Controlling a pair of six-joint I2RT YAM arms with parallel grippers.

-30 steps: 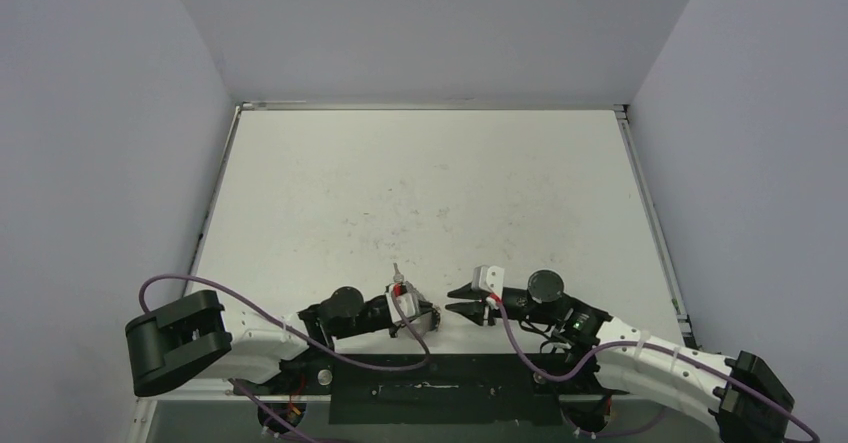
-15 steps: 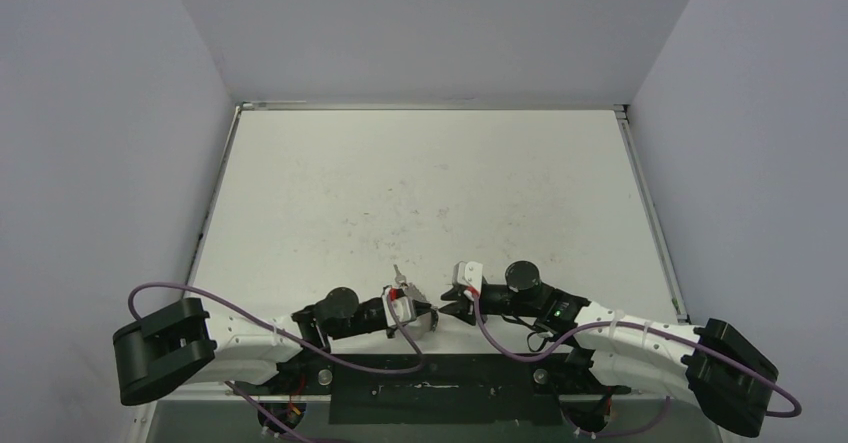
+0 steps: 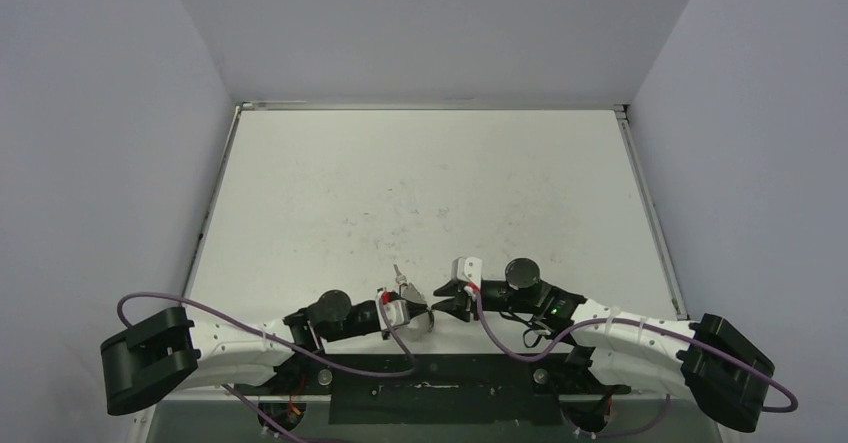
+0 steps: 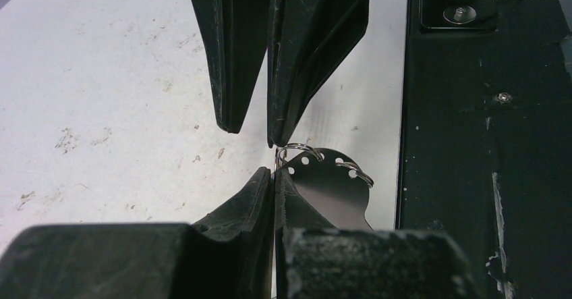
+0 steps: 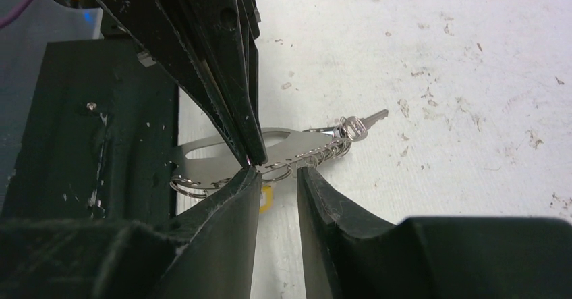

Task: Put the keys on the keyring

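Observation:
My left gripper is shut edge-on on the keyring, a flat silver-grey plate with holes and small rings, held just above the table at the near edge. In the right wrist view the keyring carries a row of small rings and one silver key at its far end. That key also shows in the top view. A yellow tag peeks out under the plate. My right gripper is open, its tips right at the ring chain and facing the left fingers. No black-headed key shows.
A black mat covers the near edge between the arm bases, right beside the keyring. The white table stretches away behind, walled on three sides. Purple cables loop beside both arms.
My right arm has swung left, bringing its open gripper up against the left gripper and the keyring. The left arm has shifted slightly left, still gripping the keyring.

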